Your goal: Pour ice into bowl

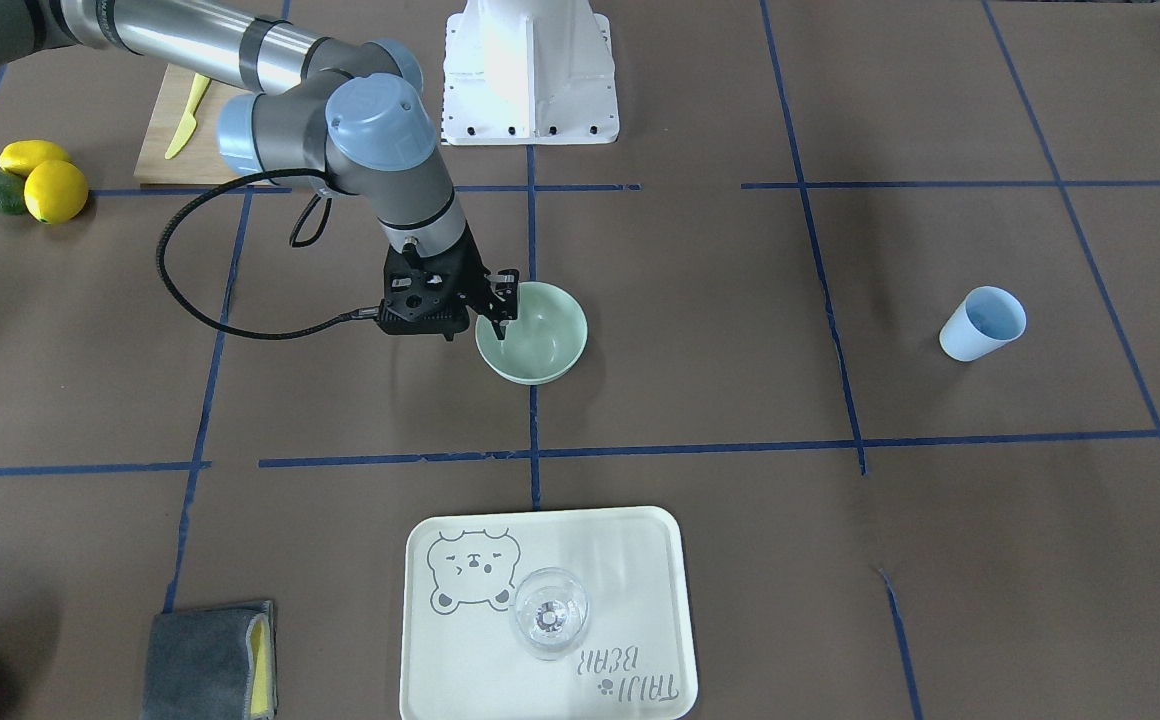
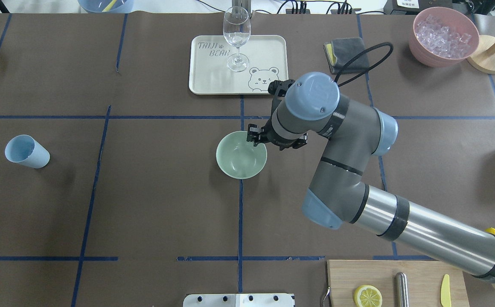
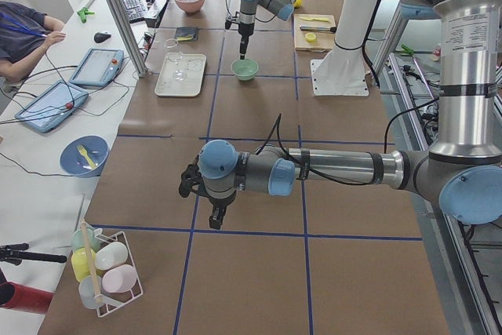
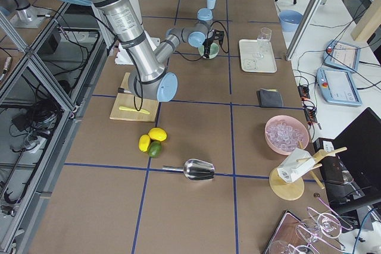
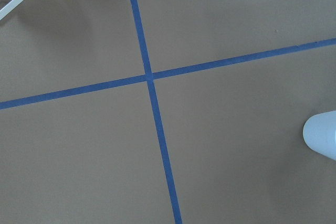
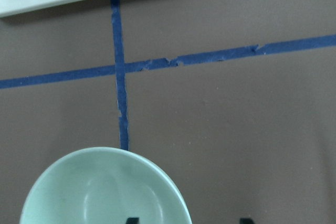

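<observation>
Overhead exterior has the right gripper (image 2: 255,137) hanging point-down at the edge of the bowl (image 2: 241,160). From the right wrist view its two dark fingertips stand wide apart, unclenched, one over the bowl's inside and the other over the brown table (image 2: 153,192) just beside the rim, gripping nothing. The pale green bowl sits on a blue tape line near the middle of the table.

The ice (image 2: 443,33) is heaped in the pink container (image 2: 420,51) at the far right corner, well apart from the bowl. Between them lies a folded grey cloth (image 2: 347,47). Beyond the bowl is a cream tray (image 2: 213,81) with a bear drawing, and a clear wine glass (image 2: 236,34) stands upright on it.

The left gripper (image 3: 216,216) hovers well above bare table toward the robot's left end; it shows only from the side, so I cannot tell whether it is spread or closed. A light blue cup (image 2: 27,151) sits over on that side. Near the robot's base, a wooden board (image 2: 418,268) carries a lemon slice (image 2: 368,295) and a yellow knife (image 2: 445,290).
</observation>
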Available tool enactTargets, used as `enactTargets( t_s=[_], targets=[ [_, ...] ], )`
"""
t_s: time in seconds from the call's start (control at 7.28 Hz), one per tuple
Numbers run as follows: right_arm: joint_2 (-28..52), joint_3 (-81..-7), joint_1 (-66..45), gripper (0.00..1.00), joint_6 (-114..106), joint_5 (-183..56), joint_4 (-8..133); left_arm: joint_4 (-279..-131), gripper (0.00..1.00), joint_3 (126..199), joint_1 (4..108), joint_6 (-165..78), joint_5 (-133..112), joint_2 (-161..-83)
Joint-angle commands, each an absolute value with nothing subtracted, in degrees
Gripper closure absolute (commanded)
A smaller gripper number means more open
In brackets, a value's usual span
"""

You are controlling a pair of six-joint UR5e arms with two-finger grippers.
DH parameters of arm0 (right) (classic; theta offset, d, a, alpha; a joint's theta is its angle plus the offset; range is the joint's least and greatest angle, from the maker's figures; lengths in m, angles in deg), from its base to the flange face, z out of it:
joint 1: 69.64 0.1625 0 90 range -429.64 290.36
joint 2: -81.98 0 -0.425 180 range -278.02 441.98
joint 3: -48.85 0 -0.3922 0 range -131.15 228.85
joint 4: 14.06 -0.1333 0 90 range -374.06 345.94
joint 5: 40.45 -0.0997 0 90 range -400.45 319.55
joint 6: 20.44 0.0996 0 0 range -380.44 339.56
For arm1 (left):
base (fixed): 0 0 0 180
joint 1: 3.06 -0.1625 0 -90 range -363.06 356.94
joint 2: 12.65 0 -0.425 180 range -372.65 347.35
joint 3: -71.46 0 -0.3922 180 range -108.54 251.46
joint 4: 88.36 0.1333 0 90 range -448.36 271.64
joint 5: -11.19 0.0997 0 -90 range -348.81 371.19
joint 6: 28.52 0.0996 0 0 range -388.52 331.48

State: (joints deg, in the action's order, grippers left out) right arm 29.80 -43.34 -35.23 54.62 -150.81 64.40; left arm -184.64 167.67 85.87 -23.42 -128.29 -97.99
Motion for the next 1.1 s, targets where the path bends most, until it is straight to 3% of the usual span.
enactTargets(
  t_s=[0.0, 0.41, 0.96],
  targets=[
    [29.17, -48.59, -26.10, 0.00, 45.45, -159.07, 73.76, -184.42, 0.00, 167.61, 85.80, -23.51, -128.12, -97.99],
    [21.37, -58.71, -11.85, 0.00, 16.39, -166.74, 90.58, -184.51, 0.00, 167.87, 85.80, -23.42, -127.68, -98.17],
    [4.24, -56.53, 7.57, 0.00, -21.86, -169.39, 92.46, -185.64, 0.00, 168.49, 85.89, -24.04, -126.18, -101.14]
  ],
)
